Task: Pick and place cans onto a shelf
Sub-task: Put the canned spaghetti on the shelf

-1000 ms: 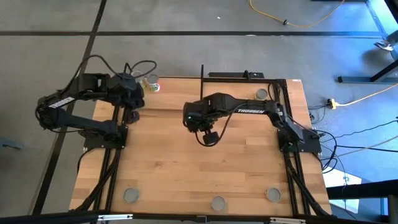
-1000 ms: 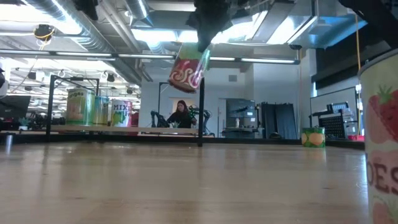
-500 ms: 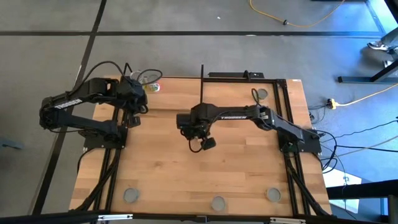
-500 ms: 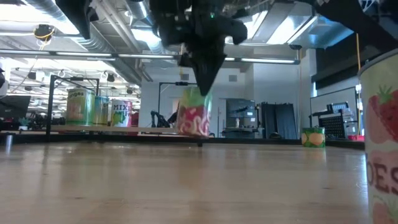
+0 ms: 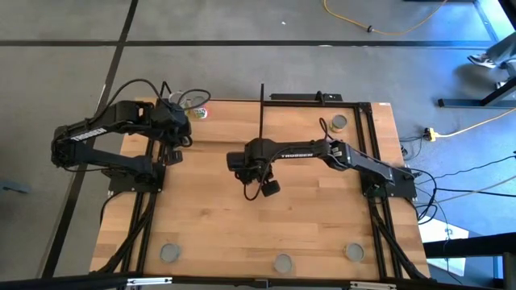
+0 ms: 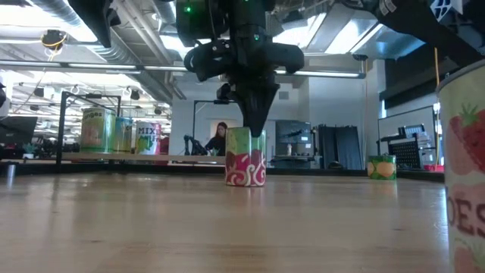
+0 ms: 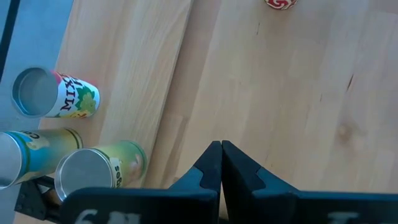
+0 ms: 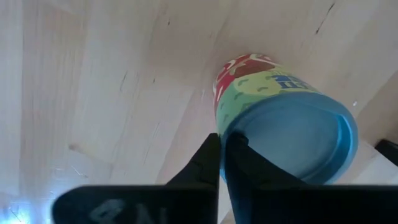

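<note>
Above, the high view: the right gripper hangs over the middle of the worktop, and its arm hides what is under it. The left gripper waits near the far-left corner, beside a corner can. A lone can stands near the far-right corner. Three front cans are spaced along the near edge.

Low view: a red-green can stands upright on the worktop. The right gripper points straight down, its tip meeting the can's top. Behind, at left, the shelf carries three shelf cans side by side between black rods. The lone can shows far off at right, and one of the front cans fills the right edge. A person sits in the room beyond.

Left wrist view: the left jaws are pressed together, holding nothing, above bare wood. The shelf cans stand close together off to one side. The red-green can shows well apart from them, cut off by the frame's edge.

Right wrist view: the right jaws stand narrow. They pinch the rim of the red-green can, one finger inside the rim and one outside. The can rests on the worktop, not on the shelf.
</note>
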### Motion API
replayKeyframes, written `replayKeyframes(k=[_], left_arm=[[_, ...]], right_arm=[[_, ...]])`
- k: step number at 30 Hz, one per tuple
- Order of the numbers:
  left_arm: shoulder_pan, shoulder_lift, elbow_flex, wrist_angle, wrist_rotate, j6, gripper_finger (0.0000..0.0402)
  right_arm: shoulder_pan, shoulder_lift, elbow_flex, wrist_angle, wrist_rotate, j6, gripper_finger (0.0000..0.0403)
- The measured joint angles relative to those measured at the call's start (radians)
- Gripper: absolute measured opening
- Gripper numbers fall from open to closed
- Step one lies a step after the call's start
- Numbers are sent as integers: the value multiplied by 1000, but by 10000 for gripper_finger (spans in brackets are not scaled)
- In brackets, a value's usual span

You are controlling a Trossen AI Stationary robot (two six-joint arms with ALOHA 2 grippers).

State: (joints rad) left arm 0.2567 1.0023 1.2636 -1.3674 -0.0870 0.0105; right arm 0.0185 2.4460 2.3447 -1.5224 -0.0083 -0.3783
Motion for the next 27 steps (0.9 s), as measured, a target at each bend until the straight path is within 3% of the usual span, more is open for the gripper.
replayKeyframes(k=[5,16,27], left_arm=[[0,0,0,0,0,-1,0],[0,0,0,-1,0,-24,0],[-5,0,0,1,0,120,0]], right_arm=[[0,0,0,1,-2,33,52],[0,-30,8,-48,10,51,60],[13,-113,11,-49,5,64,61]])
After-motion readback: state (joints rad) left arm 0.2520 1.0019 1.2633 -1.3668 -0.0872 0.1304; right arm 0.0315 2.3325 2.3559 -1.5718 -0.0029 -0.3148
